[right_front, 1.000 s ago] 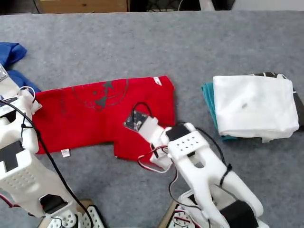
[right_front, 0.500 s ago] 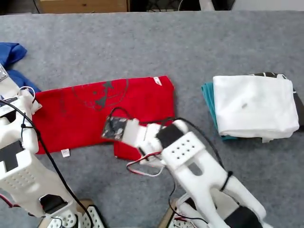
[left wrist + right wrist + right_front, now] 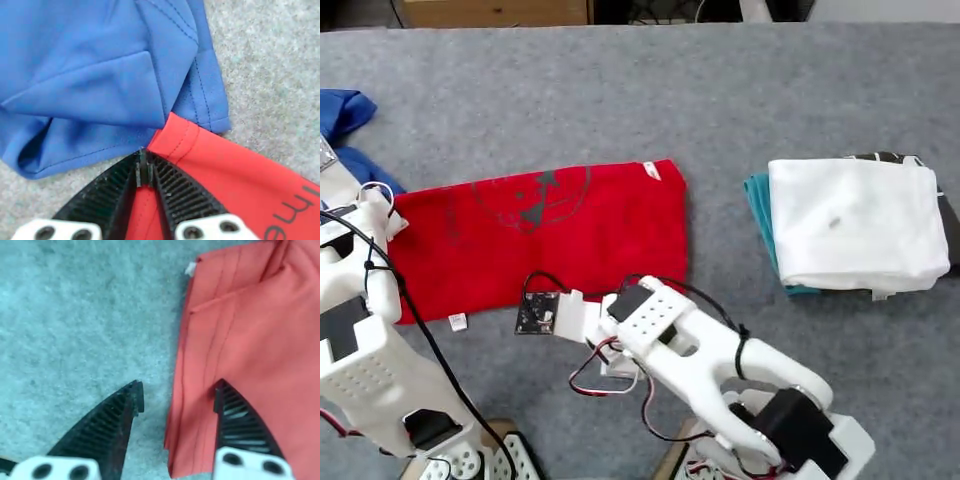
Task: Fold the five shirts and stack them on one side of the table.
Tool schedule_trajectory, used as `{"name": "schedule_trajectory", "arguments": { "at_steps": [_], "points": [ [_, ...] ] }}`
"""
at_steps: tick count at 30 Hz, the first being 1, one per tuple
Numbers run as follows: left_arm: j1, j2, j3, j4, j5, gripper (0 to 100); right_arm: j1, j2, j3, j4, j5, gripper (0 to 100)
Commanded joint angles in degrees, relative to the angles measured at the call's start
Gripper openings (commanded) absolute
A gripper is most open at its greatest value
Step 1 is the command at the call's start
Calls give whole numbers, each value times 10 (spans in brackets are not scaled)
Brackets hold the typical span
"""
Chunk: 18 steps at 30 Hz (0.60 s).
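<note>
Right end effector (image 3: pixel 177 390) leftward along red shirt (image 3: pixel 570 240)

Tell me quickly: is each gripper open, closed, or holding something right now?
Left gripper: closed, pinching the red shirt.
Right gripper: open over the red shirt's edge, holding nothing.

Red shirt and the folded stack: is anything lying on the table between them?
Nothing. In the high view, the stretch of grey table between the red shirt and the folded stack is bare.
</note>
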Motion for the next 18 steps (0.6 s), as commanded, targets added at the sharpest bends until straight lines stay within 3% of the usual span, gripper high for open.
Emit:
{"name": "schedule_trajectory", "arguments": {
  "at_steps": [1, 9, 18],
  "points": [
    [-7, -2, -15, -5, 1, 29, -5, 22, -17, -14, -3, 243],
    [-8, -3, -15, -5, 1, 29, -4, 22, -18, -15, -1, 69],
    [-8, -3, -15, -5, 1, 29, -4, 25, -18, -14, 17, 60]
  ]
}}
